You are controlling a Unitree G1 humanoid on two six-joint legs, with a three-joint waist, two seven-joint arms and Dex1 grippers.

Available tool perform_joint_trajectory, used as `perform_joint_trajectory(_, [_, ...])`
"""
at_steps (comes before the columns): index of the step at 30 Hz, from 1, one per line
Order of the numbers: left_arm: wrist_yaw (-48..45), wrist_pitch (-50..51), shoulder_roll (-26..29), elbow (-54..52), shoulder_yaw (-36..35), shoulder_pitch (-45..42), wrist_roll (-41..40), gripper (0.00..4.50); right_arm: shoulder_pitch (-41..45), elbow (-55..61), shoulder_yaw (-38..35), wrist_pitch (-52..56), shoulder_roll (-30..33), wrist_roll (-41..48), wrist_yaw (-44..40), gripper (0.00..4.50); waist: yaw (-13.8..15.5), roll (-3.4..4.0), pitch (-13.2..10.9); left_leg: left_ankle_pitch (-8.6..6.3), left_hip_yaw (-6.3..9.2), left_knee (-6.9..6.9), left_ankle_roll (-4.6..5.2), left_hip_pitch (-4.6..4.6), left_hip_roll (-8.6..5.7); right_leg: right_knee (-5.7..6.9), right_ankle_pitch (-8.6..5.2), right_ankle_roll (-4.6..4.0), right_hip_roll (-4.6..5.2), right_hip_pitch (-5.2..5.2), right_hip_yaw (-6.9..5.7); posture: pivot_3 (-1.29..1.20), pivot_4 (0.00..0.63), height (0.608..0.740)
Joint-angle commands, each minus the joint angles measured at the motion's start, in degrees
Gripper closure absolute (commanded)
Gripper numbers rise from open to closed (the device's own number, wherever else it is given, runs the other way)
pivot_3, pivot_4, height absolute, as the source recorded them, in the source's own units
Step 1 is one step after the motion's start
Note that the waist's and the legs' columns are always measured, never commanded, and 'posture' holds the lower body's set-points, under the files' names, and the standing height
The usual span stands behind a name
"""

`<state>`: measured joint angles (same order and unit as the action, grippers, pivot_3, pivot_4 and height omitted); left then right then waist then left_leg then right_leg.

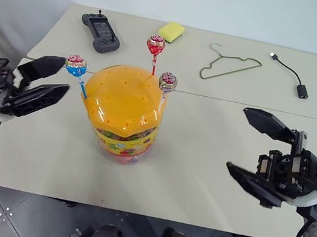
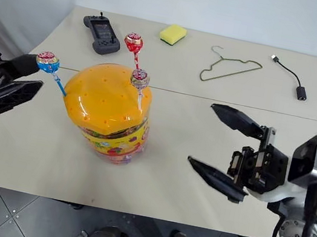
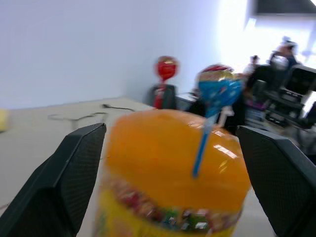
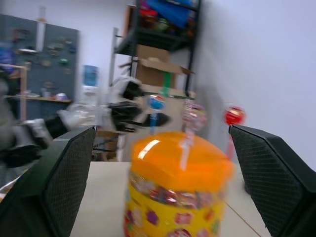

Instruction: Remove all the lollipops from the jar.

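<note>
The jar (image 1: 124,112) stands on the table, its orange domed lid full of small holes above a clear body with a colourful label. Three lollipops stick up from the lid: a blue-stick one (image 1: 76,66) at its left, a red-stick one (image 1: 155,45) at the back, a white-stick one (image 1: 167,82) at the right. My left gripper (image 1: 53,80) hangs open just left of the blue lollipop (image 3: 217,89), with the jar (image 3: 173,168) between its fingers in the left wrist view. Well off to the jar's right, my right gripper (image 1: 251,144) is open and holds nothing.
At the table's (image 1: 201,157) far side lie a black game controller (image 1: 100,32), a yellow sponge (image 1: 171,32), a wire hanger (image 1: 229,65) and a black cable adapter (image 1: 294,77). A seam crosses the table behind the jar.
</note>
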<state>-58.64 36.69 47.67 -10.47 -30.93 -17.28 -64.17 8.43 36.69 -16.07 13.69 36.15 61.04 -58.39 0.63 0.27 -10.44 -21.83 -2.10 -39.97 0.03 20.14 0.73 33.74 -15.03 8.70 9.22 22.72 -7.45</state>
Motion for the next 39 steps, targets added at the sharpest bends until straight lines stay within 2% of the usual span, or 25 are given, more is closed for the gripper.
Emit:
perform_joint_trajectory(1, [-2.43, -0.43, 0.4, -0.15, 3.54, -3.51, 1.39, 0.02, 0.2, 0.93, 1.87, -1.83, -0.01, -3.27, -3.24, 0.0, -0.07, 0.0, 0.0, 0.0, -0.02, 0.0, 0.0, 0.02, 0.0, -0.04, 0.0, 0.0, -0.02, 0.01, 0.0, 0.0, 0.15, 0.74])
perform_joint_trajectory(3, [-3.35, -0.7, 0.56, 0.18, 5.0, -4.82, 2.41, 0.02, 0.07, 0.37, 2.28, -2.31, -0.43, -4.41, -3.69, 0.0, -0.21, 0.0, 0.0, 0.0, -0.05, 0.0, 0.0, 0.02, 0.0, -0.03, 0.0, 0.0, -0.02, 0.02, 0.02, 0.0, 0.15, 0.74])
perform_joint_trajectory(12, [-5.81, 2.35, 2.09, 1.08, 4.61, -5.06, 1.5, 2.77, 0.69, 0.2, 2.51, -2.41, -1.29, -5.56, -3.25, 0.0, -0.59, 0.0, 0.0, 0.0, -0.05, 0.0, 0.0, 0.02, 0.05, -0.04, 0.0, 0.0, -0.04, 0.02, 0.02, 0.0, 0.15, 0.74])
perform_joint_trajectory(17, [-4.15, 1.71, 0.49, 1.15, 4.39, -5.36, 1.64, 4.34, 1.9, 0.14, 3.45, -1.66, -1.51, -5.58, -2.28, 0.0, -0.53, 0.0, 0.0, 0.0, -0.04, -0.02, 0.0, 0.03, 0.04, -0.04, 0.0, 0.0, -0.04, 0.02, 0.04, 0.0, 0.15, 0.74])
perform_joint_trajectory(19, [-0.49, 1.41, -1.55, 1.51, 3.07, -7.5, -0.22, 4.44, 2.55, -0.25, 3.8, -1.52, -1.57, -5.63, -1.96, 0.0, -0.49, -0.02, -0.01, 0.0, -0.04, -0.01, 0.0, 0.02, 0.04, -0.03, 0.0, 0.0, -0.04, 0.02, 0.04, 0.0, 0.15, 0.74])
perform_joint_trajectory(23, [12.86, 3.05, -5.36, 4.82, -3.37, -15.1, -10.13, 4.44, 3.66, -2.37, 4.32, -1.16, -1.35, -5.3, -3.0, 0.0, 0.01, -0.2, -0.07, 0.0, 0.02, -0.13, 0.0, 0.07, 0.06, -0.01, 0.0, 0.0, -0.03, 0.01, 0.04, 0.0, 0.15, 0.74])
perform_joint_trajectory(25, [19.38, 5.98, -3.39, 8.33, -6.71, -16.29, -13.27, 4.44, 4.88, -3.62, 4.77, -0.75, -1.19, -4.82, -4.19, 0.0, -0.18, -0.2, -0.07, 0.0, 0.01, -0.12, 0.01, 0.06, 0.04, -0.01, 0.0, 0.0, -0.02, 0.01, 0.04, 0.0, 0.15, 0.74])
perform_joint_trajectory(28, [24.3, 10.27, 2.76, 13.36, -10.57, -12.26, -10.57, 4.44, 7.56, -5.52, 6.06, 0.65, -0.81, -3.87, -6.59, 0.0, -1.42, -0.17, -0.07, -0.01, -0.04, 0.02, 0.0, -0.05, 0.06, 0.01, 0.0, 0.0, -0.04, 0.03, 0.04, 0.0, 0.15, 0.74])
perform_joint_trajectory(31, [24.35, 12.41, 6.1, 13.4, -12.42, -5.19, -7.27, 4.44, 9.11, -6.63, 7.25, 1.47, -0.14, -4.18, -9.53, 0.0, -1.92, -0.14, -0.1, -0.01, -0.05, 0.08, -0.01, -0.06, 0.07, 0.03, 0.0, 0.0, -0.05, 0.05, 0.02, 0.0, 0.15, 0.74])
perform_joint_trajectory(34, [25.26, 15.27, 9.3, 10.56, -14.72, 12.31, 2.76, 4.44, 10.65, -7.95, 9.92, 3.15, 2.16, -5.17, -15.77, 0.0, -2.29, -0.14, -0.11, -0.05, -0.05, 0.04, 0.0, -0.03, 0.06, 0.0, 0.0, 0.0, -0.04, 0.05, 0.03, 0.0, 0.15, 0.74])
perform_joint_trajectory(37, [27.08, 19.6, 9.31, 6.78, -15.83, 29.26, 9.54, 4.44, 10.62, -9.84, 12.13, 2.72, 4.14, -7.48, -22.08, 0.0, -2.37, -0.18, -0.12, -0.1, -0.16, 0.17, 0.0, -0.03, 0.09, -0.08, -0.01, -0.01, -0.07, 0.12, 0.04, 0.0, 0.15, 0.74])
perform_joint_trajectory(39, [26.98, 19.94, 8.91, 4.72, -15.61, 33.95, 11.74, 4.44, 10.41, -10.71, 12.67, 2.22, 4.42, -8.36, -24.07, 0.0, -2.01, -0.3, -0.18, -0.15, -0.18, 0.21, -0.07, -0.02, 0.16, -0.12, -0.02, -0.03, -0.15, 0.14, 0.05, 0.0, 0.15, 0.74])
